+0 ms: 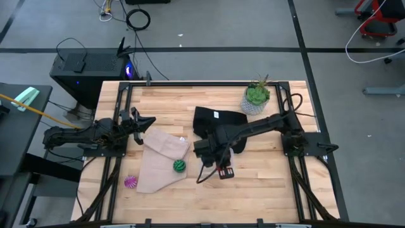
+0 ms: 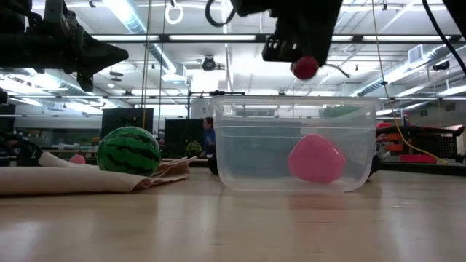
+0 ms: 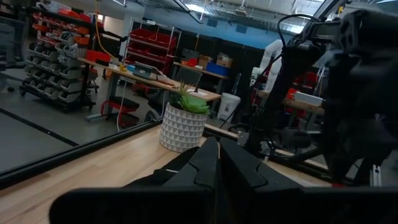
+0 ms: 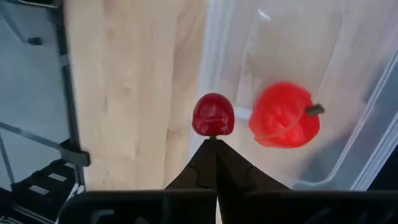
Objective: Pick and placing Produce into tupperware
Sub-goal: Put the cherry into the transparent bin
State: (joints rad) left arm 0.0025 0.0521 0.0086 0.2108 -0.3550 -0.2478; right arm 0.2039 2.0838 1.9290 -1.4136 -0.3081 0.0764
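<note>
Two matte black jointed arms; left gripper [image 1: 149,120] and right gripper [image 4: 213,142] taper to wedge-shaped black fingers; black cables along links.

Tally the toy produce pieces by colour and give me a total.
Red: 2, the held piece and the stemmed piece in the tupperware
Green: 1, the striped ball
Purple: 1, the ribbed ball
Total: 4
</note>
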